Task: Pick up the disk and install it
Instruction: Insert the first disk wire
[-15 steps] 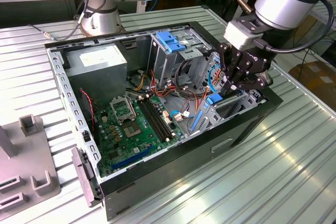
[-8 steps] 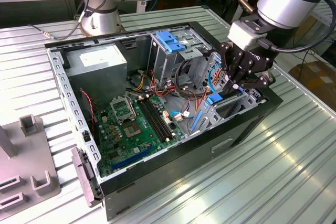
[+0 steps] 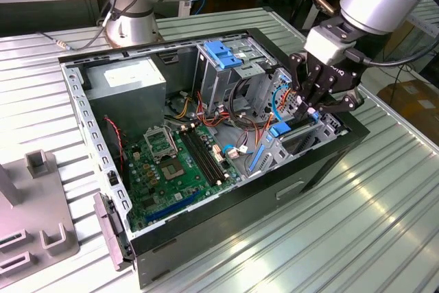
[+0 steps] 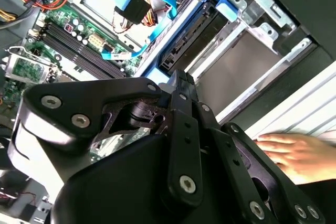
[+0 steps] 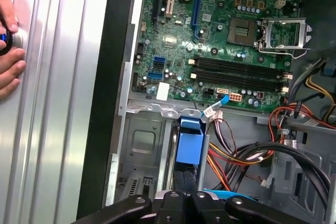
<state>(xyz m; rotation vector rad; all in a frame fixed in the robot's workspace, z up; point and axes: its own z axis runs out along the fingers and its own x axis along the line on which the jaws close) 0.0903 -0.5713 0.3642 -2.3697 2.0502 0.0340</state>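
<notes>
Inside the open computer case (image 3: 206, 235): all parts listed below; the case lies open side up, so the bays face the arm.
Power supply (image 3: 127, 80): far corner, well apart from the gripper (image 3: 311, 113).
Motherboard (image 3: 171, 162): on the case floor, near the gripper but apart from it.
Drive cage (image 3: 223, 56): blue-handled, near the gripper, not touched.
Disk (image 5: 189, 144): edge-on in the drive bay (image 5: 139, 150) just under the fingertips, blue rail end uppermost; judged largely seated.
Gripper: fingers drawn together with no gap, tips at the disk's blue end, probably pressing rather than pinching.
Hand (image 4: 294, 150): a person's, on the table (image 3: 384, 204) outside the case, well apart from the gripper.
</notes>
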